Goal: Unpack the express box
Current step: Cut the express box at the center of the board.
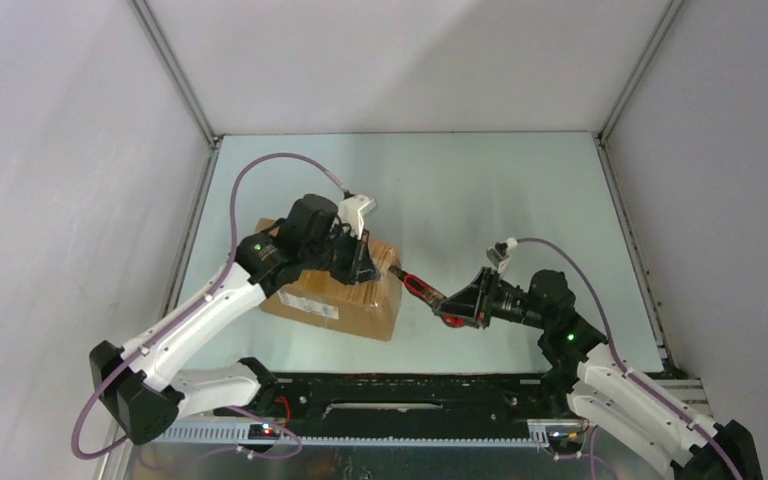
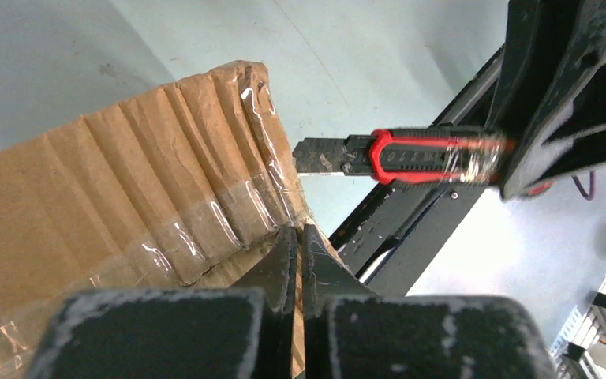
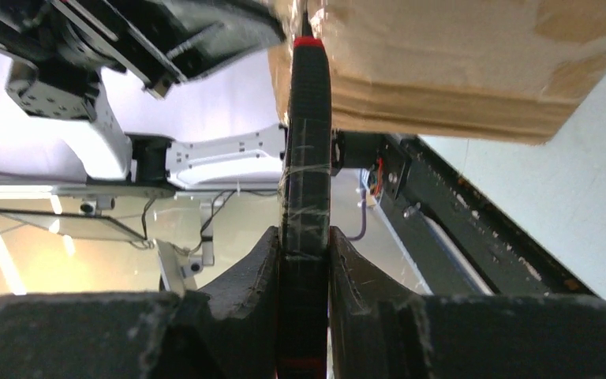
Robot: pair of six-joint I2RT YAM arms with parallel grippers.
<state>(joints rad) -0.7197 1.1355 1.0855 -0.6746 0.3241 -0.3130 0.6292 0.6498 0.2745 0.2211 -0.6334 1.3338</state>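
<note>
The right end effector (image 3: pixel 304 245) clamps a knife (image 2: pixel 426 158), blade out, tip just beside the end of the box (image 1: pixel 335 295) on the tabletop (image 1: pixel 480 190). Atop the box, the left end effector (image 2: pixel 300 245) rests closed. Likely step: slitting the tape (image 2: pixel 229 213); next, the blade must bite into it.

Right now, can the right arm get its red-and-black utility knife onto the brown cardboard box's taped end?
Likely yes: the knife points at the clear tape on the box, nothing between. The shut left gripper sits beside that line, not across it.

Matt corrugated express box (image 1: pixel 352 303) carries glossy tape (image 2: pixel 205 225).
</note>
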